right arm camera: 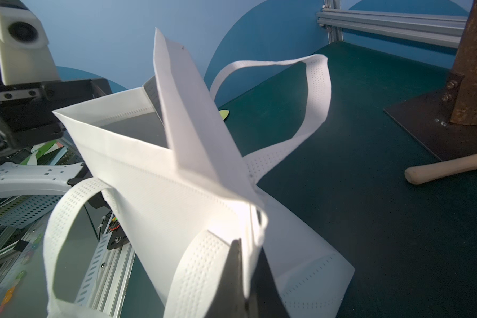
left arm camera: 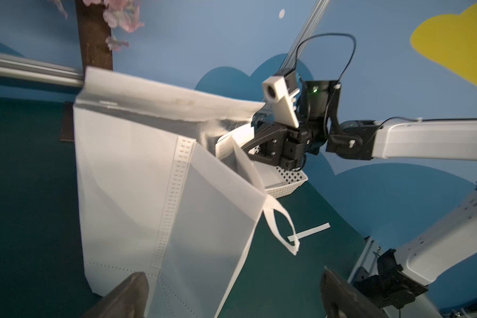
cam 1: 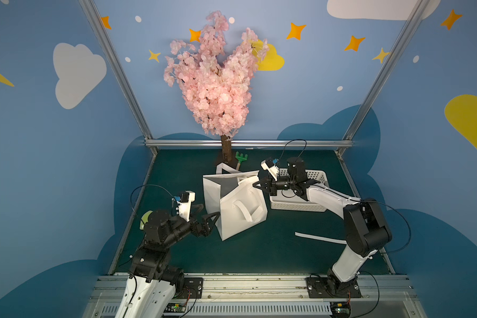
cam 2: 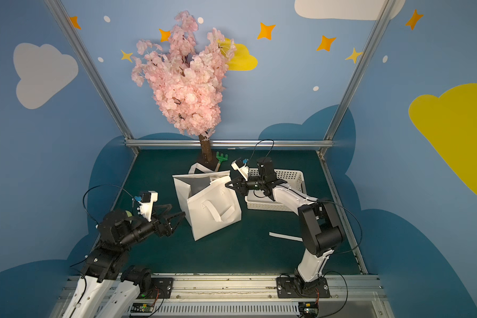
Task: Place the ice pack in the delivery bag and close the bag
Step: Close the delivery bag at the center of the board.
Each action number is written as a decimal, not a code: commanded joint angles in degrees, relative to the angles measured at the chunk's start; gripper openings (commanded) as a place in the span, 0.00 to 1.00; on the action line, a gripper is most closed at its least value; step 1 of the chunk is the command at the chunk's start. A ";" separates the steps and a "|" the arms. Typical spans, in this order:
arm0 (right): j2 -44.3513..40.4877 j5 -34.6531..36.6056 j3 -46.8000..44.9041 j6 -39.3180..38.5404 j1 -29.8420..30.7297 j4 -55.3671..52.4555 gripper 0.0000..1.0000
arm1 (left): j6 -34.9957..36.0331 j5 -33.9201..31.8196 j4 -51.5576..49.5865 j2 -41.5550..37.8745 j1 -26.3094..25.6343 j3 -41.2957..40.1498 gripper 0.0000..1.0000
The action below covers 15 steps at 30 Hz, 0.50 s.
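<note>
The delivery bag (cam 1: 240,209) (cam 2: 212,212) stands on the green table in both top views, a white tote with its mouth open and grey lining showing. My right gripper (cam 1: 256,185) (right arm camera: 248,247) is shut on the delivery bag's top rim at its right corner, with white fabric pinched between the fingers. My left gripper (cam 1: 208,213) (left arm camera: 233,278) is open beside the bag's lower left edge, with nothing between its fingers. One loop handle (right arm camera: 314,90) arches up behind the bag and another (left arm camera: 281,228) hangs down its front. The ice pack does not show in any view.
A white perforated basket (cam 1: 298,206) (cam 2: 287,179) sits under my right arm, right of the bag. The pink blossom tree's trunk (cam 1: 226,150) and a green toy rake (cam 1: 241,158) stand behind the bag. A loose white strip (cam 1: 320,238) lies on the table.
</note>
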 commanded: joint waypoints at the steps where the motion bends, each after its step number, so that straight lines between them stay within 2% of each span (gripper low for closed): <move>1: 0.87 0.89 1.71 0.27 0.56 0.07 0.00 | 3.10 -6.65 1.14 4.15 -3.54 0.18 1.00; 5: 0.69 1.13 1.65 -0.09 0.82 -0.63 0.00 | 3.96 -12.13 3.51 9.51 -8.20 1.35 1.00; 7: 0.56 1.27 1.81 -0.39 0.81 -0.93 0.00 | 3.94 -17.72 3.93 11.26 -9.41 1.52 1.00; 12: 0.16 1.35 1.79 -1.32 0.62 -1.96 0.00 | 5.42 -26.76 3.07 16.25 -9.21 2.79 1.00; 15: 0.25 1.09 1.81 -1.37 0.63 -1.95 0.00 | 5.96 -27.67 5.87 18.31 -7.33 3.21 1.00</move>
